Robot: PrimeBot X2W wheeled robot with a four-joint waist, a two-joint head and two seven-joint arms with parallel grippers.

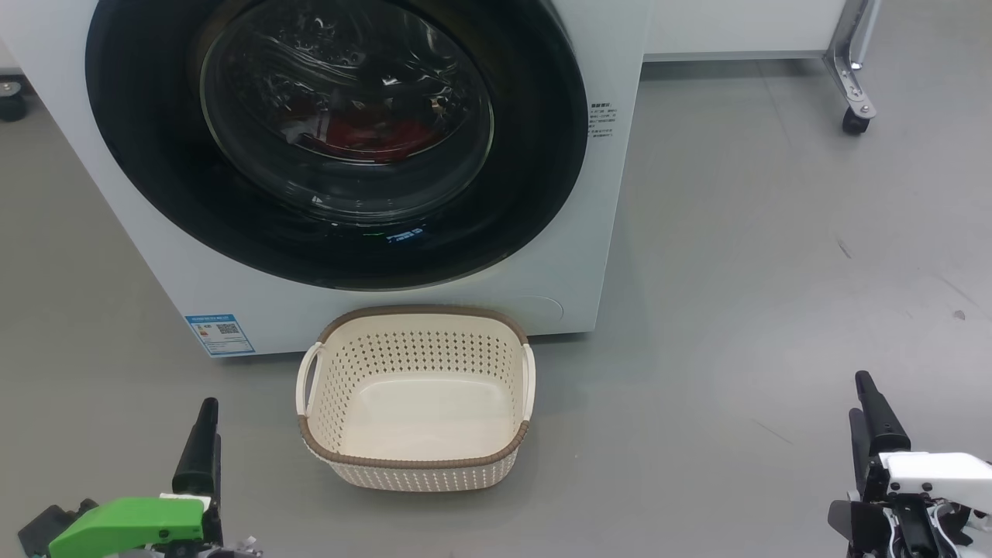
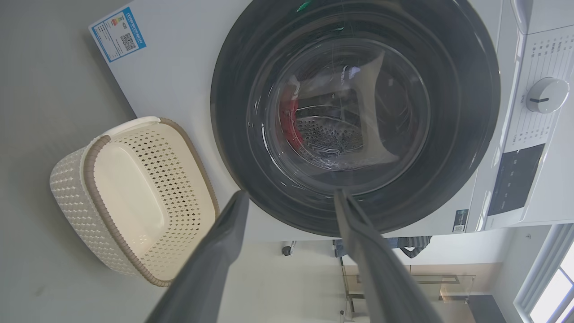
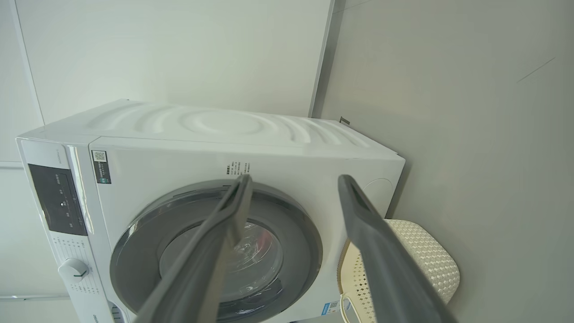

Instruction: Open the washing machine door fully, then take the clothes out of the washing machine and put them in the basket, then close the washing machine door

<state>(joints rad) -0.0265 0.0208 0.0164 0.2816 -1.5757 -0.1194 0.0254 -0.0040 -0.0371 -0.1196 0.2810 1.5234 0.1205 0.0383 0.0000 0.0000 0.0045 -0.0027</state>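
The washing machine [image 1: 116, 248] is a big white box straight ahead, and its door [image 1: 155, 163], black-rimmed with a glass bowl, lies shut against the front. Behind the glass I can make out the red clothes [image 1: 364, 136] low in the drum. On the floor just in front stands the cream basket [image 1: 418, 312], brown-rimmed and with nothing in it. My left gripper [image 2: 291, 195] is open and held well back from the door [image 2: 457, 112], holding nothing. My right gripper [image 3: 293, 179] is open too, far from the machine [image 3: 278, 157].
Grey floor spreads to the right of the machine. A metal leg with a caster [image 1: 852, 93] stands at the back right, and a dark wheel [image 1: 11, 101] at the far left edge. The control panel and dial [image 2: 545, 95] sit above the door.
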